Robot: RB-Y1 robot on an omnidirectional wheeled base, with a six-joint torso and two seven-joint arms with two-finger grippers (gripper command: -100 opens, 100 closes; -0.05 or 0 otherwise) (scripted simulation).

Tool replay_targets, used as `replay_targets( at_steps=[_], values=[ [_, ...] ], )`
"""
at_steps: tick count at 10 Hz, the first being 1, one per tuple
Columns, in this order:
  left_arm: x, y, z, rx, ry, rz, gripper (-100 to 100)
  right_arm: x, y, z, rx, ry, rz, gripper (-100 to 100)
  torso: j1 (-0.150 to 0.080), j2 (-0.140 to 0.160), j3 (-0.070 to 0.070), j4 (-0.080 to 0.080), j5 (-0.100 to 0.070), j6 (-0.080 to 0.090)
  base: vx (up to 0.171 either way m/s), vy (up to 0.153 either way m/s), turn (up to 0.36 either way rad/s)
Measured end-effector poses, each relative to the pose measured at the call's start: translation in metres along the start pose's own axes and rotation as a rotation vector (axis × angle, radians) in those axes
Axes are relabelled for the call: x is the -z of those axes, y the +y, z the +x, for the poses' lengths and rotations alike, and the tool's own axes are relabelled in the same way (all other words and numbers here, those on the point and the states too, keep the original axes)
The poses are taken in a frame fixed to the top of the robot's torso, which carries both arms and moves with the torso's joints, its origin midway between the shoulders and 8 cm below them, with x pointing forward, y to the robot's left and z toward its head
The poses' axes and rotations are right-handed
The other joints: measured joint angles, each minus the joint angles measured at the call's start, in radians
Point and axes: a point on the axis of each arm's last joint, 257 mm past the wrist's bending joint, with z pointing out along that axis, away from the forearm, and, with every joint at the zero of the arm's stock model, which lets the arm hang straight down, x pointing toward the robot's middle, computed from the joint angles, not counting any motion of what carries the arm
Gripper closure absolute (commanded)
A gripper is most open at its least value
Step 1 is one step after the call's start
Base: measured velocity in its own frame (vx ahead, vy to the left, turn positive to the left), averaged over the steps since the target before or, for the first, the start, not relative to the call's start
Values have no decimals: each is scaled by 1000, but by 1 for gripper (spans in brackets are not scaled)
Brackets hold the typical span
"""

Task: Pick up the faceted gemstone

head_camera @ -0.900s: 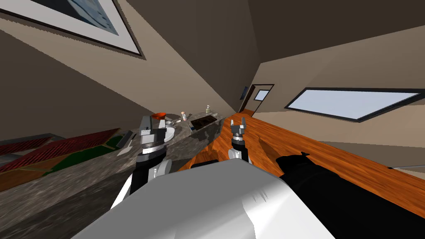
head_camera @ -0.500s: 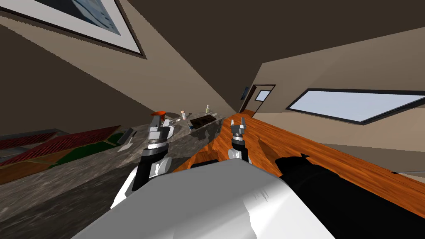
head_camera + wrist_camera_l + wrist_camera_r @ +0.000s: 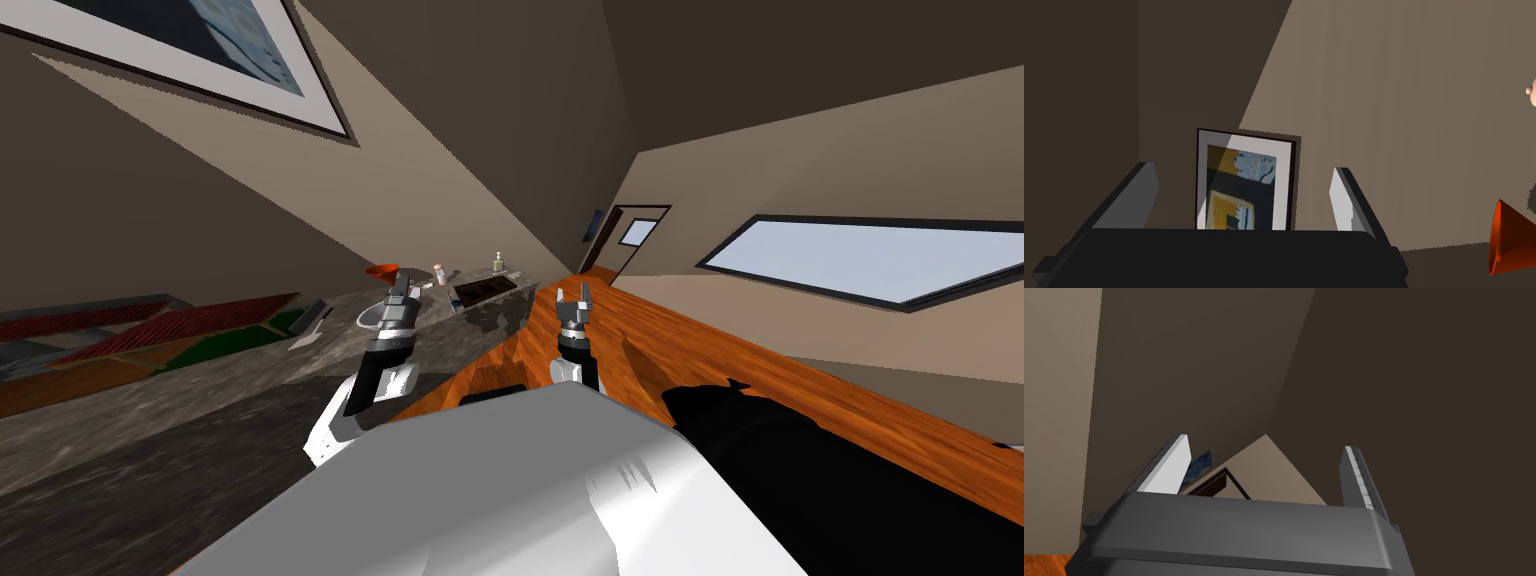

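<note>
The left gripper, jaws apart and empty, hovers over the grey counter by the orange funnel, likely lining up a reach; the right gripper hangs open. The gemstone, probably on that counter, is too small to tell.

Gemstone is prob. the tiny pale speck (not certain) lying twd the far end of the grey mottled tabletop. Facets, colour, pose too small to tell.
</note>
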Motion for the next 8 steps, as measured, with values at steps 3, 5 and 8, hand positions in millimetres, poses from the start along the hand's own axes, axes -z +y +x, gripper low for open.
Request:
replay_targets(
  at_steps=[3,5,8],
  values=[
    [-15,25,8,2,13,-55,-100,0,0,0,0,0,0,0,7,-2,-1,0,1,0,-30,-91,50],
    [-28,51,11,1,21,-106,-100,0,0,0,0,0,0,0,4,-2,-1,0,1,0,-36,-129,74],
    [-40,78,15,-1,31,-173,-100,0,0,0,0,0,0,0,5,-3,-2,-1,1,0,-18,-112,52]
  ],
)
